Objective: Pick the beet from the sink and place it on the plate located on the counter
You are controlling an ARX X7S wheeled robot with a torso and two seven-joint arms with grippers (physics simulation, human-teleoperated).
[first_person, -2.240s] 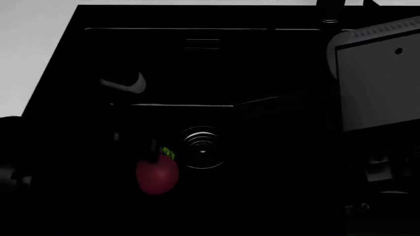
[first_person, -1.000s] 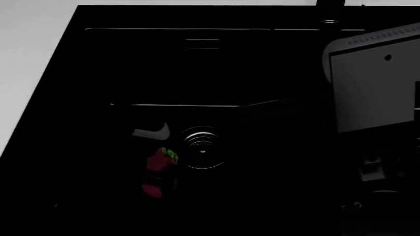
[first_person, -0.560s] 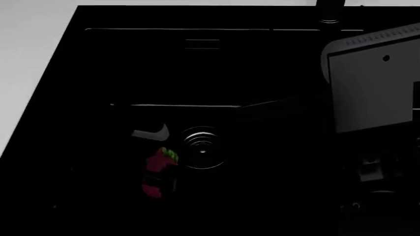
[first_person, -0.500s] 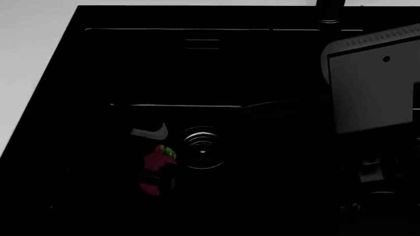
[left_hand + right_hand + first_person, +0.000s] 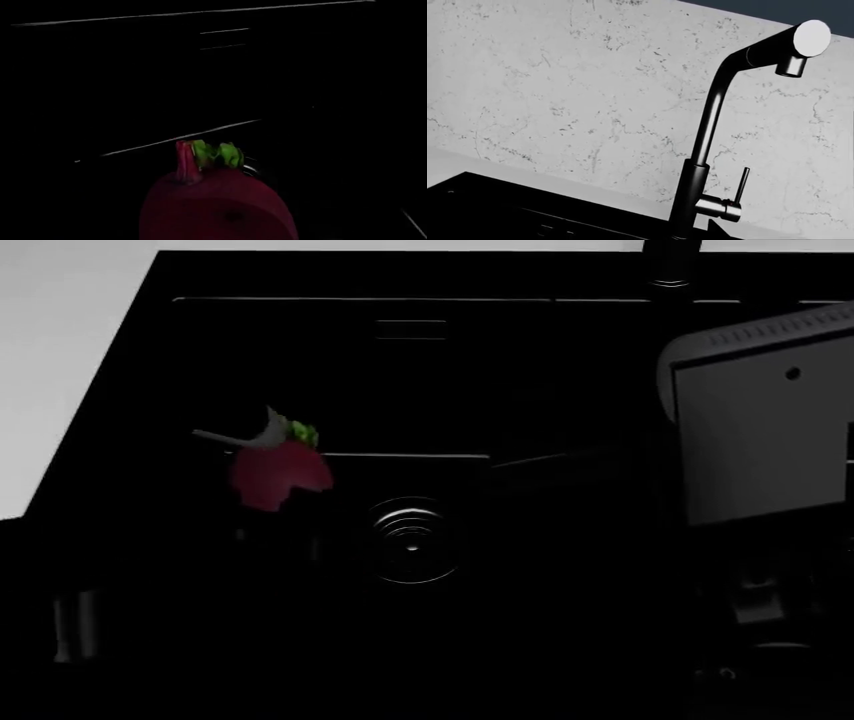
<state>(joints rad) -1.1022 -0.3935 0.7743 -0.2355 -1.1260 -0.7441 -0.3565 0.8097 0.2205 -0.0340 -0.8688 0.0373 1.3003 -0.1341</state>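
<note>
The dark purple-red beet (image 5: 278, 475) with its green leaf tuft hangs above the floor of the black sink (image 5: 534, 370), left of the round drain. My left gripper (image 5: 274, 468) is shut on it; the black fingers barely show against the basin, apart from a pale sliver beside the leaves. In the left wrist view the beet (image 5: 217, 205) fills the near middle, stem and leaves pointing away. Of my right arm only a grey link (image 5: 761, 420) shows at the right; its gripper cannot be made out. The plate is out of view.
The metal drain (image 5: 411, 540) lies in the sink floor right of the beet. White counter (image 5: 54, 340) borders the sink at the left. The black faucet (image 5: 714, 125) with its side lever stands at the back right before a marble wall.
The beet has risen off the sink floor beside the drain and moved up and to the left with my left gripper. The right arm has barely shifted.
</note>
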